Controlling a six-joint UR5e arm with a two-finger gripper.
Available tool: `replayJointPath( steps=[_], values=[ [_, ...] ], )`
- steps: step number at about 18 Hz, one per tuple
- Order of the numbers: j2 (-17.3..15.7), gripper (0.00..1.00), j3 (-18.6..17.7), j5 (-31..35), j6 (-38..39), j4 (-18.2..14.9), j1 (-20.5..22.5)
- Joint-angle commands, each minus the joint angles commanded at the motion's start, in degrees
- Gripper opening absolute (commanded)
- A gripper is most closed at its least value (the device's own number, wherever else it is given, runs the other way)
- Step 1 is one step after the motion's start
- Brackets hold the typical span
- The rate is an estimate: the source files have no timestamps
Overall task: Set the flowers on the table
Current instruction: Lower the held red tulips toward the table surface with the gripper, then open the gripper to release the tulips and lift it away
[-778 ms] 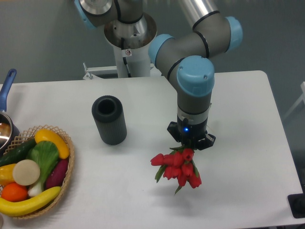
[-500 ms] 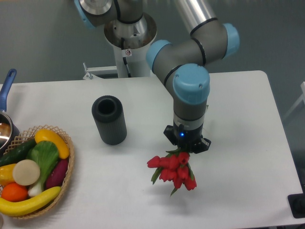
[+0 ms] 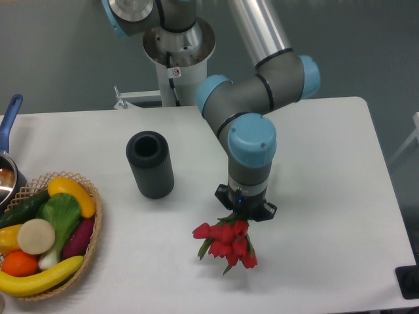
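- The table [image 3: 340,196] fills most of the frame: a white matte top with rounded corners, set against a grey-blue wall across the upper part of the picture.
- One robot arm [image 3: 252,98] comes down from the upper centre, silver tube and grey joints with light-blue caps; its white base column stands at the table's far edge, upper centre-left.
- One wicker basket [image 3: 91,252] sits at the lower left, holding a yellow banana, a yellow pepper, a green cucumber, a green leafy piece, a purple piece, an orange fruit and a pale round slice.
- One dark cylinder [image 3: 150,165], open at the top, stands upright left of centre, well apart from the basket and the arm.
- One pot with a blue handle [image 3: 10,114] shows partly at the left edge.
- One dark object is cut off by the lower right corner; I cannot tell what it is.
- One gripper [image 3: 245,208], black with a small blue light, points down just below the frame's centre. The stems disappear under it, so it appears clamped on the flowers, though the fingers themselves are hidden.
- One bunch of flowers [image 3: 226,241] hangs just below the gripper, lower centre: about eight red tulip buds packed closely, fanning down and to the left, with a few thin green leaves and stems showing at the edges. Whether the buds touch the table cannot be told.
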State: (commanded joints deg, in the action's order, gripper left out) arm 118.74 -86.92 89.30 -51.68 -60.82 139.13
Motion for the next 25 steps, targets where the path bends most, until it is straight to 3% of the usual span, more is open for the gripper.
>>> replayJointPath(
  steps=[3, 5, 6, 7, 9, 12, 15, 20, 25],
  values=[
    [0.62, 0.39, 0.09, -0.09, -0.09, 0.00, -0.35],
    [0.79, 0.56, 0.00, -0.18, -0.09, 0.96, -0.35],
    [0.80, 0.81, -0.78, -0.09, -0.17, 2.01, -0.44],
    [0.80, 1.00, -1.31, 0.26, 0.00, 3.33, -0.79],
    [0.27, 1.00, -2.54, 0.88, 0.00, 5.62, -0.97],
    [-1.57, 1.00, -3.34, 1.93, 0.00, 5.36, -0.80],
    [-6.04, 1.00, -6.84, 1.58, -1.05, 6.32, 0.79],
    [-7.38, 1.00, -8.00, 1.49, -2.01, 8.17, 2.02],
    [-10.80, 1.00, -10.89, 1.49, -15.44, 6.95, 4.65]
  ],
)
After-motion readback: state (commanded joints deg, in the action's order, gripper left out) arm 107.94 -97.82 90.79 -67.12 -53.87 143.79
